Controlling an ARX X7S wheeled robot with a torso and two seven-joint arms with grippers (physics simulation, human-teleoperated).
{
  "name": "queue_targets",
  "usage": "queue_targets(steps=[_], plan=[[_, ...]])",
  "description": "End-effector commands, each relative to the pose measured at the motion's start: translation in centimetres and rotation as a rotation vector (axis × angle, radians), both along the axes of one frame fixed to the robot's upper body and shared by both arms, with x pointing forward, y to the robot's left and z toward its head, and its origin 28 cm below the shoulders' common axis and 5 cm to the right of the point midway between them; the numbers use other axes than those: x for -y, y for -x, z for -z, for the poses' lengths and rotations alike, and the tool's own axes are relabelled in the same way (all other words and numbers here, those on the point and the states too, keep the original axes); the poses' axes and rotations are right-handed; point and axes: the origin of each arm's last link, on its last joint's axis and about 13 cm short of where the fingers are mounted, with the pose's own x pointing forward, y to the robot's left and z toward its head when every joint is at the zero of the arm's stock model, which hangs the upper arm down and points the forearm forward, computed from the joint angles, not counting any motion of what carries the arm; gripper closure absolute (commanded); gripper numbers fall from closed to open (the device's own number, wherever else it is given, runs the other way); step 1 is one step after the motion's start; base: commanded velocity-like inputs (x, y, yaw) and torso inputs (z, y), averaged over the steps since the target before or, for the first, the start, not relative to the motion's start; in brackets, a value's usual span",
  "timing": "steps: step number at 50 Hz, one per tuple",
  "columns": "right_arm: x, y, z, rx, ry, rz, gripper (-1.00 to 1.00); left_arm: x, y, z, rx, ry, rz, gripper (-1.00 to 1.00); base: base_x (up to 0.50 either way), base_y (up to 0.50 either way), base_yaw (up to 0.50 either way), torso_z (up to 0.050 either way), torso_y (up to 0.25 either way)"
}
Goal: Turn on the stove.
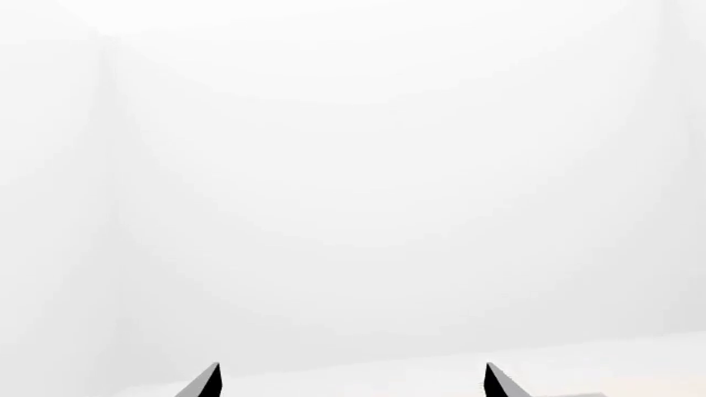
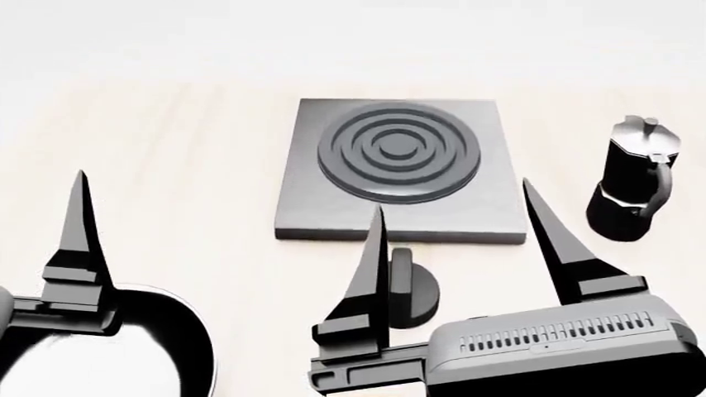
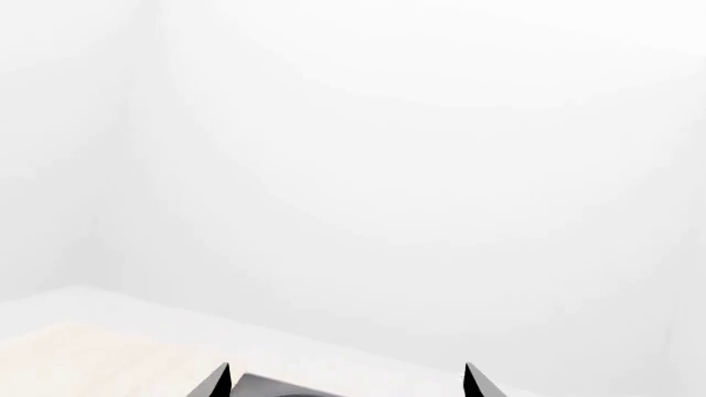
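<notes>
The stove (image 2: 331,203) is a square grey plate with dark concentric burner rings, lying flat in the middle of the head view. Its small round black knob (image 2: 411,285) stands on the table just in front of the plate. My right gripper (image 2: 454,193) hovers open over the plate's near edge, and its left finger partly hides the knob. In the right wrist view that gripper (image 3: 347,368) shows wide-apart tips with a corner of the stove (image 3: 264,387) between them. My left gripper (image 1: 352,368) is open and holds nothing; one finger (image 2: 78,240) rises at the head view's left.
A black frying pan (image 2: 165,347) lies at the near left, under my left gripper's finger. A black moka pot (image 2: 634,178) stands right of the stove. The light wooden table (image 2: 165,149) runs back to a white wall.
</notes>
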Motion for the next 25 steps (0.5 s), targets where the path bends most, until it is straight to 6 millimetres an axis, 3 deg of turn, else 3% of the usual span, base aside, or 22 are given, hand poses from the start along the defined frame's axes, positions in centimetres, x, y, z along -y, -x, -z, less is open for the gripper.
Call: queue_targets(steps=[1, 25], plan=[[0.01, 0.03, -0.05, 0.001, -0.001, 0.001, -1.00, -0.02, 0.00, -0.03, 0.001, -0.001, 0.000, -1.00, 0.21, 0.00, 0.00, 0.000, 0.000], [0.09, -0.46, 0.48, -0.021, -0.008, 0.002, -1.00, -0.06, -0.04, 0.00, 0.002, -0.002, -0.005, -1.00, 0.17, 0.00, 0.00, 0.000, 0.001]])
